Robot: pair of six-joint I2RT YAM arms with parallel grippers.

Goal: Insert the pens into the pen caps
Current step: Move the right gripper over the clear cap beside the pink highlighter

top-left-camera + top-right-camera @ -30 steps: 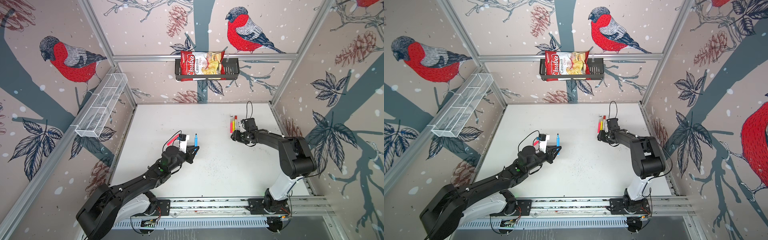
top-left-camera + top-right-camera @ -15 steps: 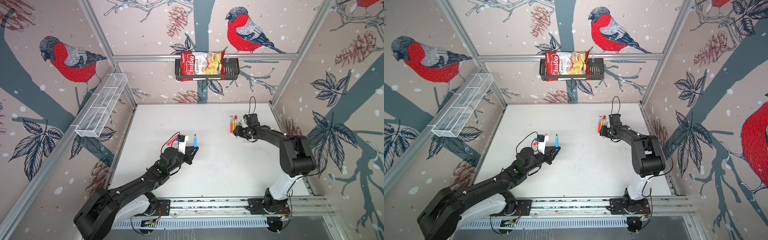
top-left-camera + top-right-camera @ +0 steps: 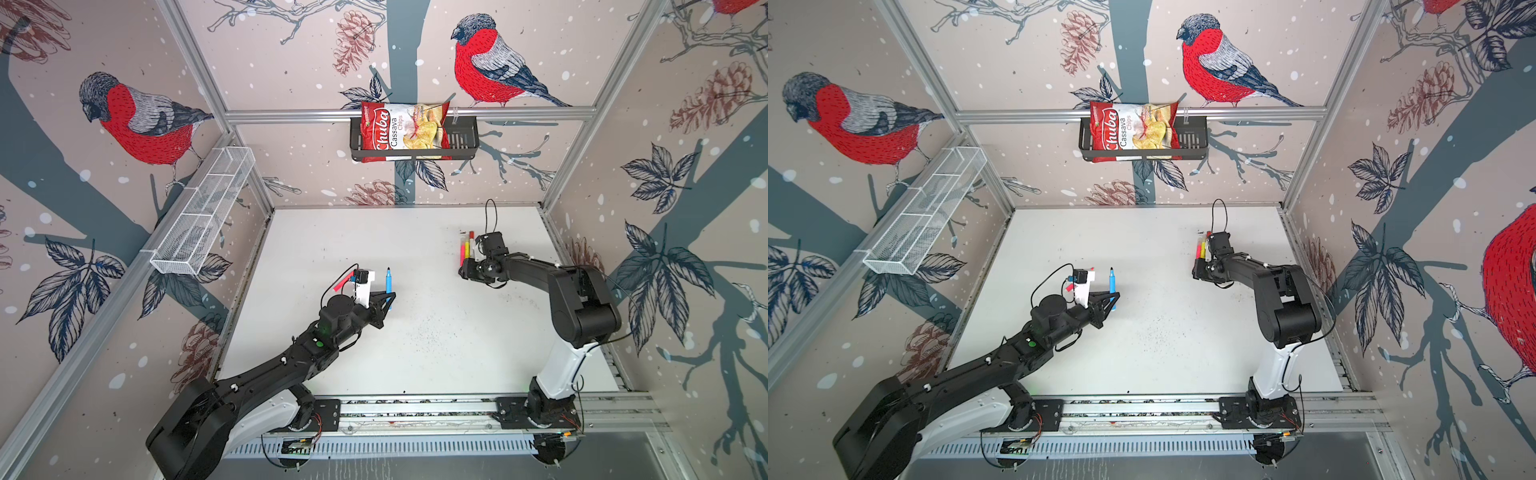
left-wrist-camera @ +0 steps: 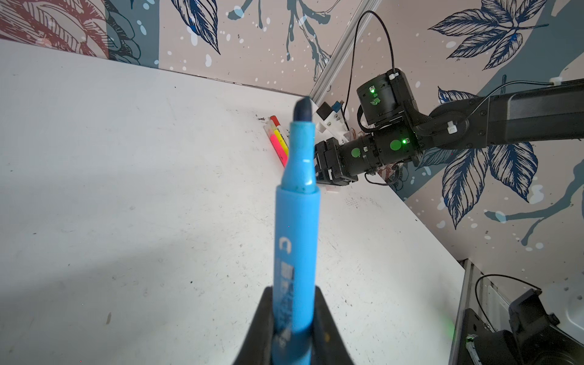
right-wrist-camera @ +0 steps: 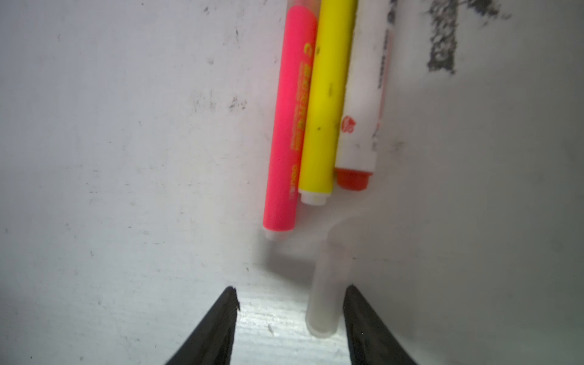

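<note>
My left tool [image 4: 294,297] is shut tight on the blue pen [image 4: 297,240]. It grips the pen low on its body. The dark tip points up and has no cap on it. The pen is stiff and light, so this hold looks good to me.

My right tool [image 5: 290,297] is open and down low over the desk [image 5: 126,158]. A see-through cap [image 5: 325,300] lies flat between its two fingers [image 5: 218,328]. The cap is right beside one finger, and there is a wide gap to the other one. Nothing is held there.

The cap is small, light and smooth. I think it will roll or slide away if one finger pushes it first. It looks like thin plastic, so a hard squeeze could bend it. I would pinch it across its middle and leave its open end free for the pen. I cannot tell which end is open.

Near the cap lie the pink pen [image 5: 286,142], the yellow pen [image 5: 325,104] and the white pen [image 5: 363,104]. They are side by side and touching. I must not bump them.
</note>
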